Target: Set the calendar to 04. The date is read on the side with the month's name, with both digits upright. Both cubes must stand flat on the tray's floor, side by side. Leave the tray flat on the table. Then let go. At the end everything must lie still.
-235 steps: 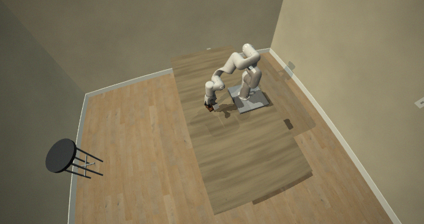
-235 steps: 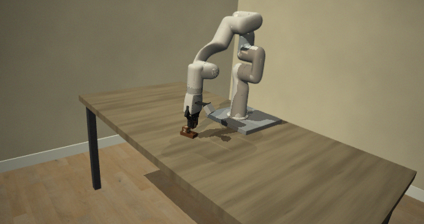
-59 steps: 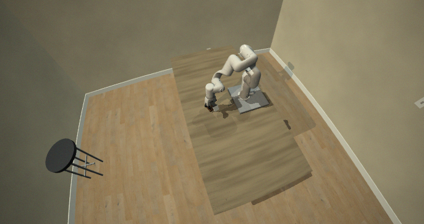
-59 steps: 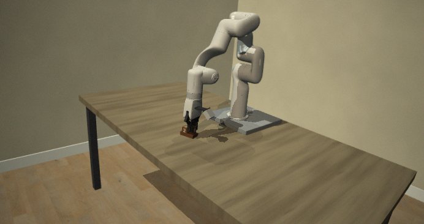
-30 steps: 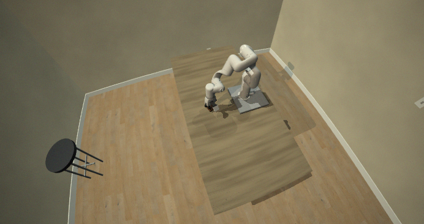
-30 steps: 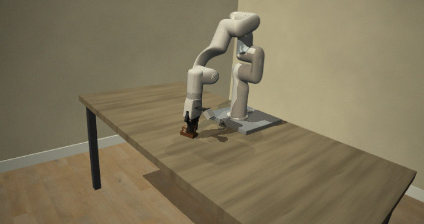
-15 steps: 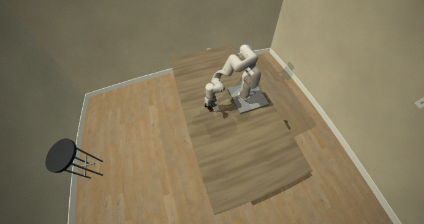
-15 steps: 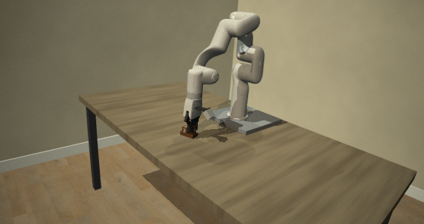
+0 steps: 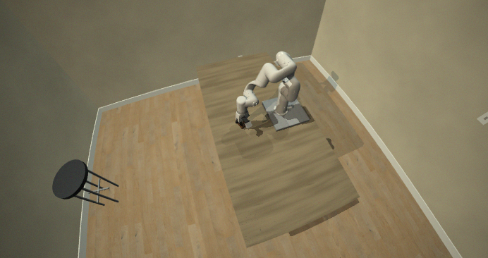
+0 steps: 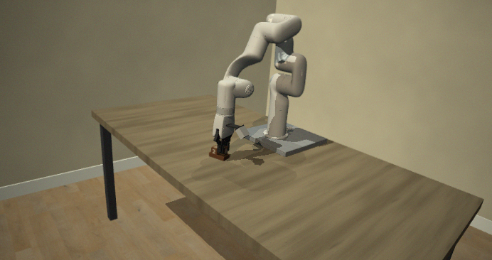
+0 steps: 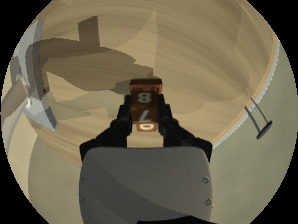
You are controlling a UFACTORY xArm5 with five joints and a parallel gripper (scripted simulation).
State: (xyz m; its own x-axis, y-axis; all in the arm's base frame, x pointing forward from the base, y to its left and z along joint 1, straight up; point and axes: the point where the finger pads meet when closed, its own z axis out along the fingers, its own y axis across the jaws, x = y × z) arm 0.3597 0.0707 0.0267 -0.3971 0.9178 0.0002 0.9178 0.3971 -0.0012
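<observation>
The brown tray [image 10: 220,157] [image 11: 146,81] looks flat on the table. In the exterior view a brown cube [image 10: 214,150] with a 2 on its side shows left of the fingers. In the wrist view a cube [image 11: 144,106] between the fingers shows an 8 and a 7, seemingly its camera side and its top. Just below it a brighter face [image 11: 146,127] carries a 0, seemingly the other cube's top. My gripper [image 9: 242,123] [image 10: 223,151] [image 11: 144,103] points down at the tray and is shut on the cube with 8 and 7. The month's name is not readable.
The arm's grey base plate [image 9: 294,119] [image 10: 302,143] lies on the wooden table [image 9: 282,180] [image 10: 320,196], to the right of the tray. The table's long edge runs to the left of the tray. A black stool [image 9: 70,179] stands on the floor, off the table.
</observation>
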